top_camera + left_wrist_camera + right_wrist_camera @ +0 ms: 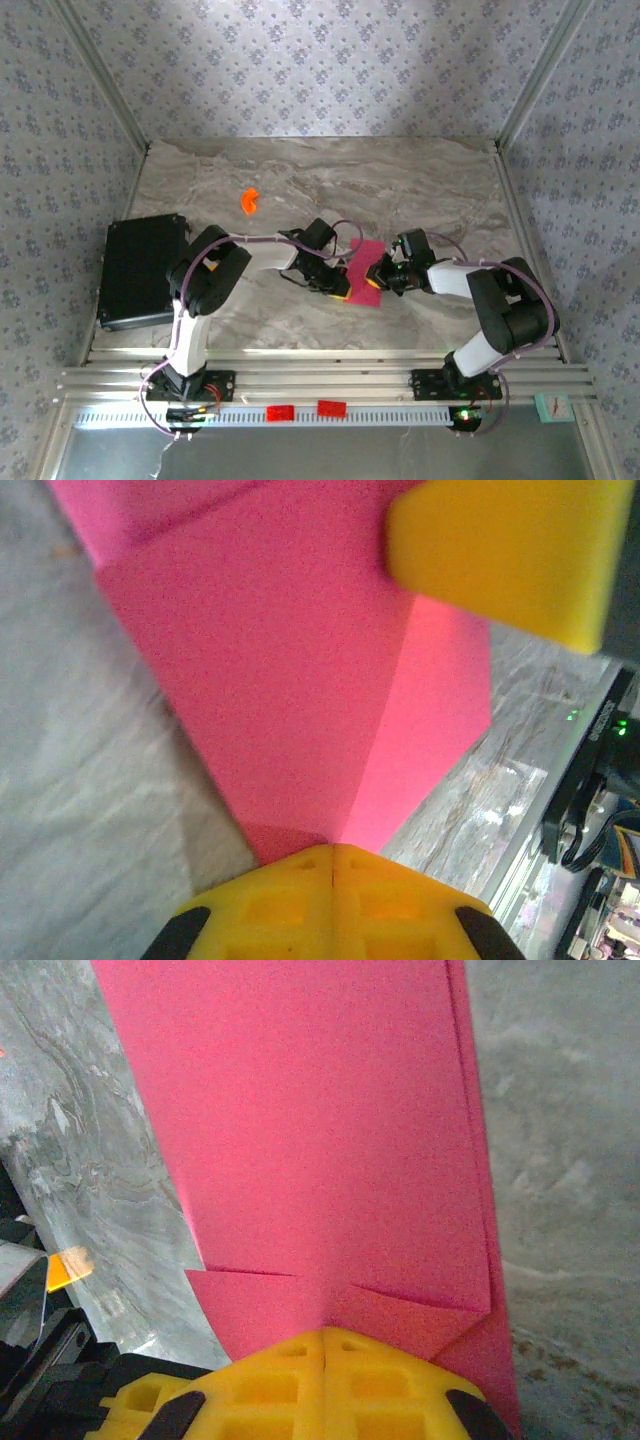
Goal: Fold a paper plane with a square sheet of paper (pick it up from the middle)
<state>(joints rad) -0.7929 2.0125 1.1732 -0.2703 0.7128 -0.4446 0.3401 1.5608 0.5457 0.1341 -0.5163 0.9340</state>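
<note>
Where the grey marbled table (420, 180) spreads between papered walls, a black case (140, 270) lies flat along its left edge, well apart from the work. Left arm (205, 275) and right arm (510, 300) both bend inward from their bases and meet near table centre. Between them sits the paper (363, 270), magenta-pink, already folded into a narrow shape longer than wide, angled slightly in the top view. Left wrist view: paper (300, 680) shows a crease running up from the fingertips, one face brighter than the other, with shadow on the table beside it. Right wrist view: paper (320, 1110) shows stacked layer edges down its right side and two small folded flaps just above the fingertips. Whether it rests on the table or hangs just over it, cannot tell. Left gripper (338, 280) pinches the paper's left edge, yellow fingers pressed together (333, 855) with the sheet caught between them. Right gripper (385, 278) pinches the opposite edge the same way, fingers closed tight on the paper (325, 1335); one of its yellow fingertips (500, 550) shows at the far side in the left wrist view. Small orange piece (249, 200) lies alone on the table, behind and left of the paper, near neither gripper.
</note>
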